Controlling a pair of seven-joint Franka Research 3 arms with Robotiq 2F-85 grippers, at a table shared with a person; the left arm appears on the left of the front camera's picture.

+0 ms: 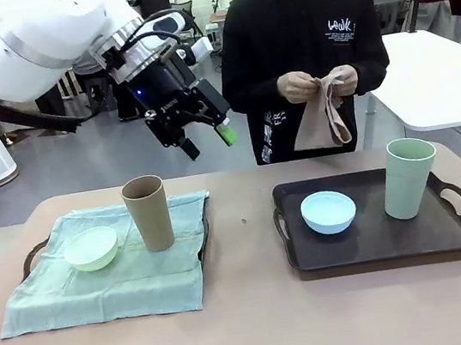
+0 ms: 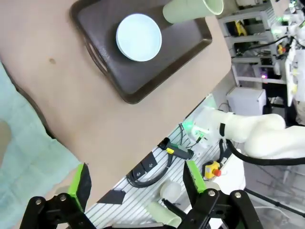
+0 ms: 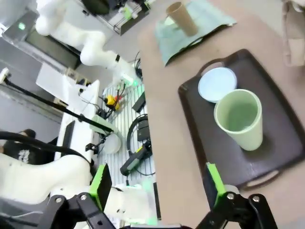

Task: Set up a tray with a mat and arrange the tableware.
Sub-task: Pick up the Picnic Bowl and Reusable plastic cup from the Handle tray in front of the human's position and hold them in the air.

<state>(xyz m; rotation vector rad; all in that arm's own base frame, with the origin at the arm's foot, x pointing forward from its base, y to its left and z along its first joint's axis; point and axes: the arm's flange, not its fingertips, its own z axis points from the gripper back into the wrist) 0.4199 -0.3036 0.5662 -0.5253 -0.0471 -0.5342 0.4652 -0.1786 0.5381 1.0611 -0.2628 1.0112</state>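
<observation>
Left end effector [image 1: 208,141] open, empty, upper left. Right end effector [image 3: 157,185] open, empty. Tan cup [image 1: 148,212], green bowl [image 1: 92,248] on mat [image 1: 100,287], centre left; blue bowl [image 1: 328,211], green cup [image 1: 410,177] in tray [image 1: 380,241], centre right.

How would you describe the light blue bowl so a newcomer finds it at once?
Find the bare dark tray on the robot's right half of the table. It holds a tall pale green cup and, left of that, the bowl: low, round, the only blue piece.
</observation>
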